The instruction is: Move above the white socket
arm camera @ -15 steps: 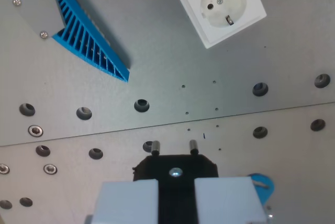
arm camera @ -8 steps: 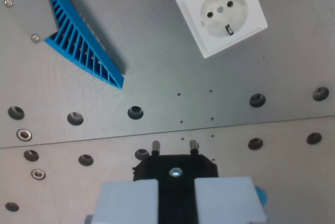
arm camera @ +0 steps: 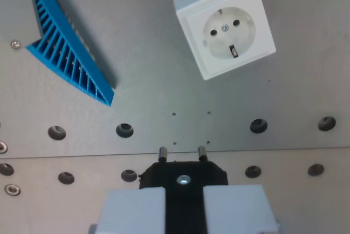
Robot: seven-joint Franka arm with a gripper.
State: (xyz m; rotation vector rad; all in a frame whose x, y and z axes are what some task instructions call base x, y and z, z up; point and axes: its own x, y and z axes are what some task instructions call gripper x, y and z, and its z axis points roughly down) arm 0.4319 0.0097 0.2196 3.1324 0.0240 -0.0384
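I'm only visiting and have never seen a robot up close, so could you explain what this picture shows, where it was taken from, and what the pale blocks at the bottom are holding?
The picture comes from a camera fixed to the robot arm's wrist, looking down at the work surface. The two pale grey blocks at the bottom edge are the fingers of the end effector, the part that grasps. Between them sits a black plastic plug with two metal pins, pins pointing away from the camera. Below is a grey metal plate dotted with round holes. On it, toward the top of the wrist view's right, stands a square white plastic wall socket with a round recess. On the wrist view's left is a blue ribbed plastic wedge fixed to a grey bracket. The socket lies ahead of the plug.
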